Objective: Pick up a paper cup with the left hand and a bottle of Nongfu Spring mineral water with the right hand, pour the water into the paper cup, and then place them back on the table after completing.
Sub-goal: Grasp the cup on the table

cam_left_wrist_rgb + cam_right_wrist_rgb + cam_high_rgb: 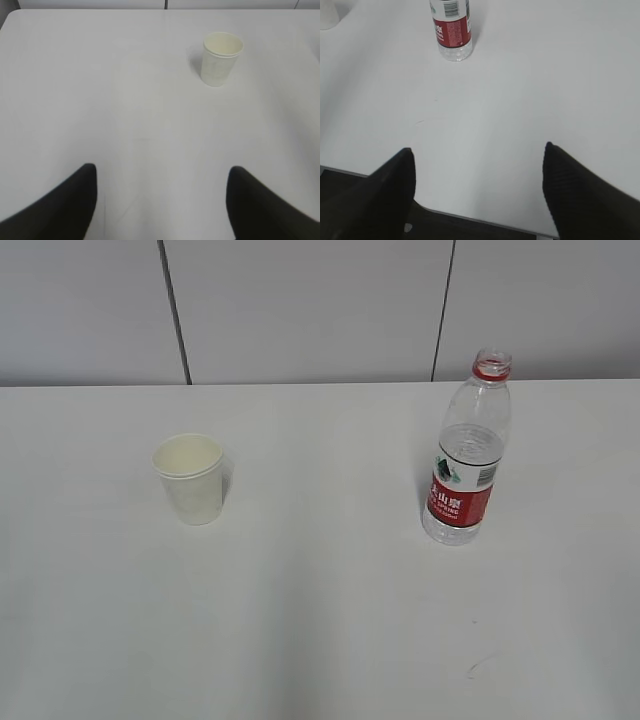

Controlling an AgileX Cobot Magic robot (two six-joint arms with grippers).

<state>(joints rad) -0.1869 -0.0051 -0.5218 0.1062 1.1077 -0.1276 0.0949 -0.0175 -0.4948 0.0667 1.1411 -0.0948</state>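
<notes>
Right wrist view, bottle [451,31] top cut off, right hand [477,192] spread — left hand [160,200] spread, both empty.

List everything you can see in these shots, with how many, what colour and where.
paper cup: one, white, upright on the table, left side.
water bottle: one, clear with red label and red neck ring, no cap on, upright on the right side.
table: one, white, fills the foreground.
wall: pale grey panels with dark seams, behind the table.
left gripper: one, black, open, short of the cup.
right gripper: one, black, open, short of the bottle.
</notes>
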